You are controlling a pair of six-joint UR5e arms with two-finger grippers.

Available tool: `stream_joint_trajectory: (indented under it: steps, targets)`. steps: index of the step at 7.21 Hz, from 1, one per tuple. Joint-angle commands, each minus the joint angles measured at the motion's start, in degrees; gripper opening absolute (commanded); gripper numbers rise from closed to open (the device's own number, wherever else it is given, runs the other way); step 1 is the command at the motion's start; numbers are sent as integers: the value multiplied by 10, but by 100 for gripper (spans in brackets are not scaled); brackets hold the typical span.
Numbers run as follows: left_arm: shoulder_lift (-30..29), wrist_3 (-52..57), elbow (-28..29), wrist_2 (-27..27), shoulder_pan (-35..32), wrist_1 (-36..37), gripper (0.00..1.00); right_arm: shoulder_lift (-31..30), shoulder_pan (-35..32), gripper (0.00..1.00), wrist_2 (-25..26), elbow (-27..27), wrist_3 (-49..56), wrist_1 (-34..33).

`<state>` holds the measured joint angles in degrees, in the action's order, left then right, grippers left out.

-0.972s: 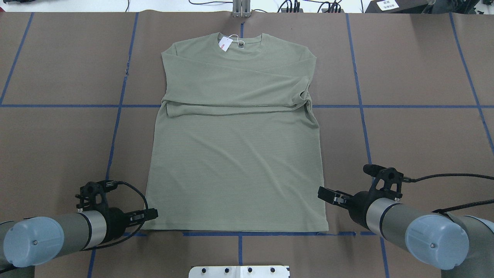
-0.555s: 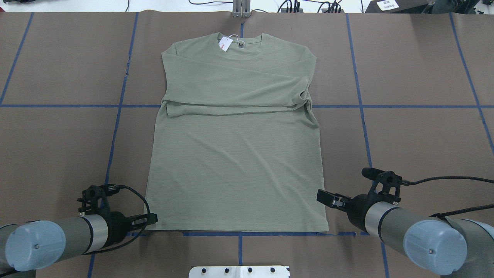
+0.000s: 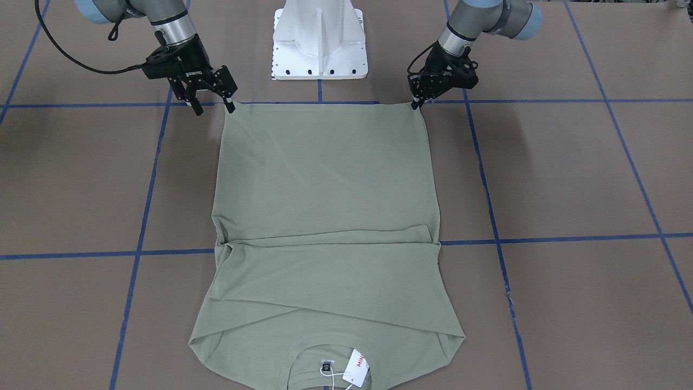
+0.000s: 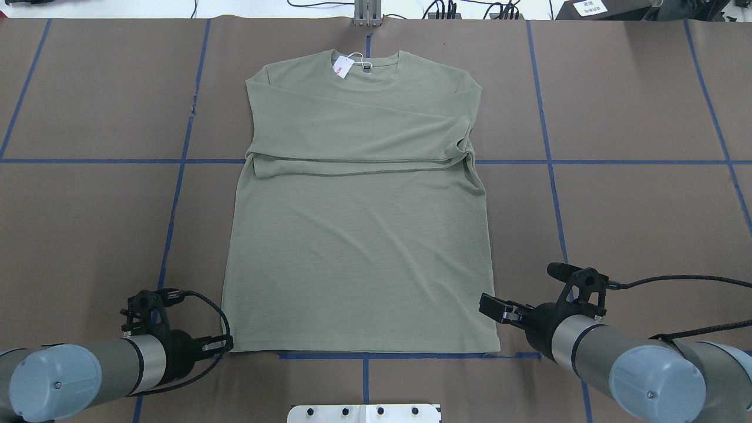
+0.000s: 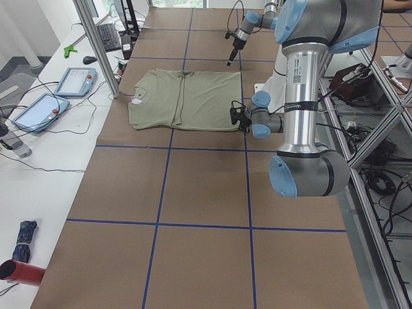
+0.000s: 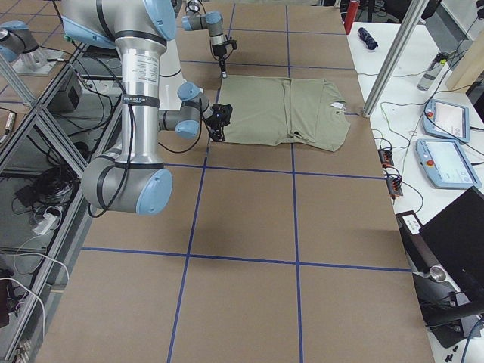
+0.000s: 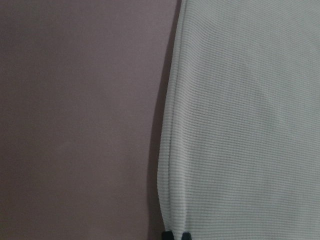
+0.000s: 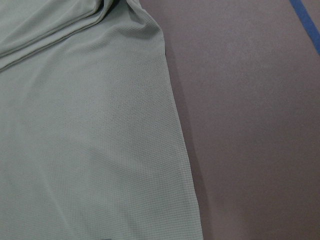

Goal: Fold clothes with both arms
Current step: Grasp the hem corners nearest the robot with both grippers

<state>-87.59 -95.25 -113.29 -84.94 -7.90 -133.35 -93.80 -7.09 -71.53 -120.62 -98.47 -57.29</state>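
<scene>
– While the shirt lies flat in the middle of the brown surface, sleeves crossed over the chest and collar at the far edge from the robot, what is the step in hand?

– Taking hold of the hem, by the look of it, one corner per arm. The hem runs along the blue tape line nearest the robot. The left fingers sit together right at their corner. The left wrist view shows both tips side by side at the cloth's edge, though whether any cloth is caught between them cannot be told. The right fingers stand apart just beside their corner, holding nothing.

– So what makes it go well?

– Probably matching the two grips. The right arm should bring its fingers down at the very corner, straddling the edge, and close on both layers; catching only the top one would let the shirt open like a bag when lifted. The left grip is worth confirming before any lift. Then both arms ought to rise evenly and carry the hem toward the collar at one pace, keeping the knit lightly taut between them so the crossed sleeves stay put and the new fold lands straight, short of the hang tag.
</scene>
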Motion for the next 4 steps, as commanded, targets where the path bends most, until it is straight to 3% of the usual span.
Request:
stream_joint_trajectory:
  steps: [1, 2, 4]
  targets:
    - [-2, 1, -24, 0, -1, 0, 0, 12, 20, 82, 18, 0, -61, -24]
    - [-4, 0, -31, -1, -1, 0, 0, 13, 36, 82, 34, 0, -100, -36]
    - [-5, 0, -36, -3, -1, -1, 0, 13, 63, 69, 49, 4, -179, -60]
